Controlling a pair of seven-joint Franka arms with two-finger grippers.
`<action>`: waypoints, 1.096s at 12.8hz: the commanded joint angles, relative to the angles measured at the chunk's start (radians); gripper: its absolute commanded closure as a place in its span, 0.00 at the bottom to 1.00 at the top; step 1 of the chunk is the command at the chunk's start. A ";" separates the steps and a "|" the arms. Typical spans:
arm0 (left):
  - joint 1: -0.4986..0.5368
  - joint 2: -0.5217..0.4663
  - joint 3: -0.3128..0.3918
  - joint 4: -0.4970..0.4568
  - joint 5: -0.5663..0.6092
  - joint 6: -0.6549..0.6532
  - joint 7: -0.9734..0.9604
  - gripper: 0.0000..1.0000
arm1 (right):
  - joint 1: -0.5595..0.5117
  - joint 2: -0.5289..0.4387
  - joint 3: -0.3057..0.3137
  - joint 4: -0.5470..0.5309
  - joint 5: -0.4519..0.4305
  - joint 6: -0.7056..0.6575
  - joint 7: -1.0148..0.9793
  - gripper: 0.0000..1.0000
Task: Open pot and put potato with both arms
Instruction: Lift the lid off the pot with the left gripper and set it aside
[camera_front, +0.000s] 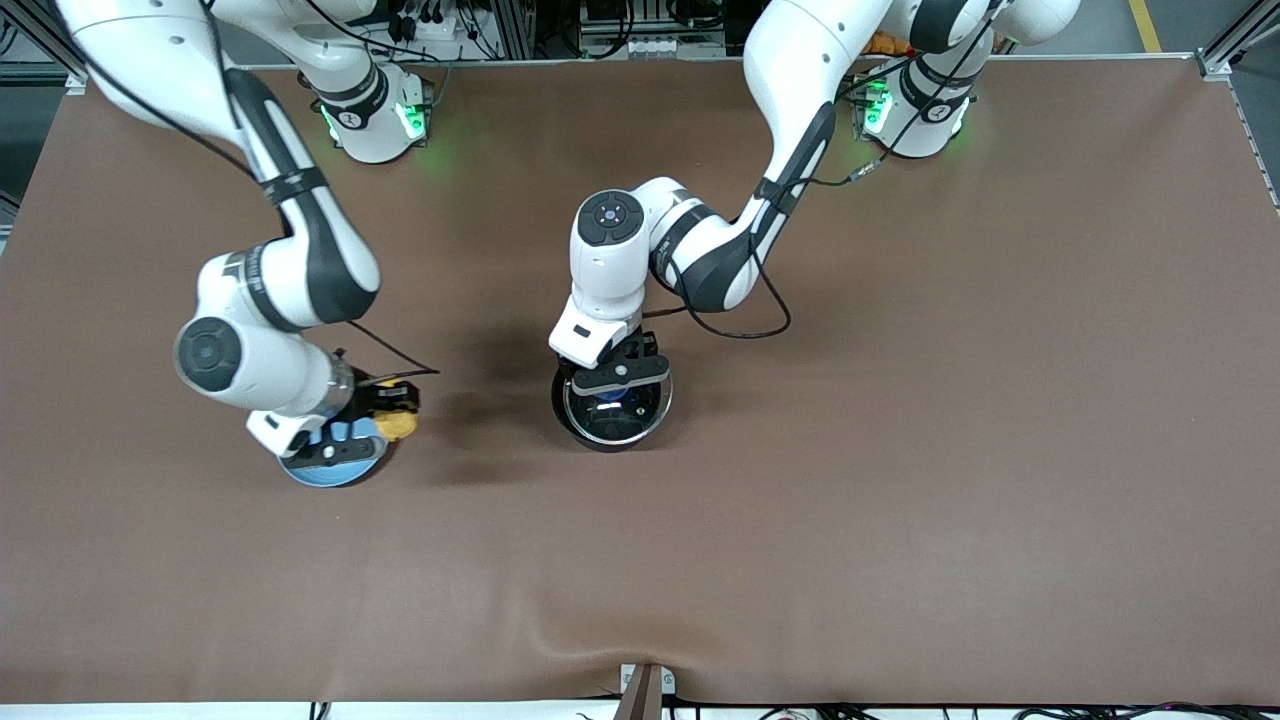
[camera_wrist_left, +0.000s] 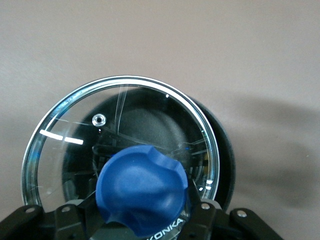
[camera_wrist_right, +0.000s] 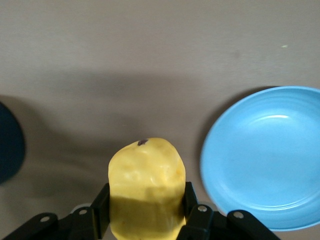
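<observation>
The black pot stands mid-table with its glass lid over it; its blue handle is hidden. My left gripper is above it, shut on the lid's blue knob. In the left wrist view the lid sits off-centre, and the pot's dark rim shows past one edge. My right gripper is shut on the yellow potato and holds it over the bare table beside the plate, on the pot's side. In the right wrist view the potato fills the jaws.
A flat light-blue plate lies under the right wrist, toward the right arm's end of the table; it is empty in the right wrist view. Brown cloth covers the table.
</observation>
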 joint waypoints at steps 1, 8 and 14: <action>0.015 -0.125 0.020 -0.005 0.013 -0.082 -0.020 0.98 | 0.057 -0.026 -0.006 0.005 0.022 -0.008 0.091 0.87; 0.177 -0.446 0.009 -0.331 -0.021 -0.107 0.107 0.98 | 0.287 -0.016 -0.009 0.051 0.017 0.061 0.400 0.89; 0.355 -0.772 0.009 -0.811 -0.058 -0.024 0.467 0.98 | 0.459 0.132 -0.021 0.110 -0.021 0.288 0.580 0.91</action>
